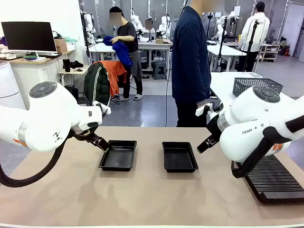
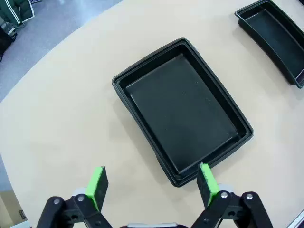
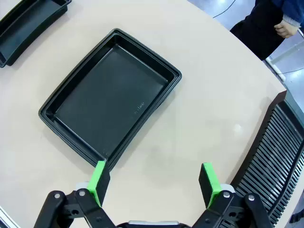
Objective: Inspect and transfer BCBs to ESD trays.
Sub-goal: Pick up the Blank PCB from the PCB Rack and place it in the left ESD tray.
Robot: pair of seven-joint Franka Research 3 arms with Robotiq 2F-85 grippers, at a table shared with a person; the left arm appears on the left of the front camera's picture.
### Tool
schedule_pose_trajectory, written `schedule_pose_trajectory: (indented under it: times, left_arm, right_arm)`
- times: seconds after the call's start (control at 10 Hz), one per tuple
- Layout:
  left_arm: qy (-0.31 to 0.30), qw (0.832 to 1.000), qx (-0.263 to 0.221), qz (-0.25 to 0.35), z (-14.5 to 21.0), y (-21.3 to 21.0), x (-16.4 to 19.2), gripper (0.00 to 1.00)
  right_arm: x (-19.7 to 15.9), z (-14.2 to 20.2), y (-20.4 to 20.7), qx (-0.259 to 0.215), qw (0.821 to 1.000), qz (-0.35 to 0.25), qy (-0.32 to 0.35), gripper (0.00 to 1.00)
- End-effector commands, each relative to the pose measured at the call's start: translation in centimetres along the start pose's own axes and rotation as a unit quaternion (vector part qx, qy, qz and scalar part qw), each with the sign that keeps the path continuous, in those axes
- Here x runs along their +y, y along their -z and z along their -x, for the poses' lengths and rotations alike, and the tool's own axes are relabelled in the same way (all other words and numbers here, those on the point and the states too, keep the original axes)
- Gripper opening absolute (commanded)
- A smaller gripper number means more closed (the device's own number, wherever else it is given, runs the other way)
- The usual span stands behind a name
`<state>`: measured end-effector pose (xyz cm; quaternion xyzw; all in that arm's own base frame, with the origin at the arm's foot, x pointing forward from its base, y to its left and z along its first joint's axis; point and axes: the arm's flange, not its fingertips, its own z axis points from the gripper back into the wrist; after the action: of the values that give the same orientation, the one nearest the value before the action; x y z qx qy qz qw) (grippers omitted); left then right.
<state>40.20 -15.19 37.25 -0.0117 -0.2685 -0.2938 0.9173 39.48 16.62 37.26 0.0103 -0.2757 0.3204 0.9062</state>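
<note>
Worktop [image 1: 142, 199] with my left gripper [image 2: 151, 172] spread over a corner of the empty left ESD tray [image 2: 183, 109], my right gripper [image 3: 152, 169] spread beside the empty right ESD tray [image 3: 111, 95]; I judge both trays light, stiff, best pinched at a rim.

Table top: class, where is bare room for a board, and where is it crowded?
Bare: the near strip of table before both trays, and the gap between left tray and right tray. Crowded: between right tray and ribbed rack, under the right gripper.
</note>
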Motion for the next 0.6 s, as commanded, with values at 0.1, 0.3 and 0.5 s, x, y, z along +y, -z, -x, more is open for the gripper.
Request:
schedule_pose_trajectory:
  times: [0.1,0.3,0.5]
  left_arm:
    - [0.000,1.000,0.000,0.000,0.01,0.00,0.00,1.00]
    - [0.000,1.000,0.000,0.000,0.01,0.00,0.00,1.00]
    - [0.000,1.000,0.000,0.000,0.01,0.00,0.00,1.00]
  right_arm:
    - [0.00,0.00,0.00,0.000,1.000,0.000,0.000,1.00]
    - [0.00,0.00,0.00,0.000,1.000,0.000,0.000,1.00]
    - [0.00,0.00,0.00,0.000,1.000,0.000,0.000,1.00]
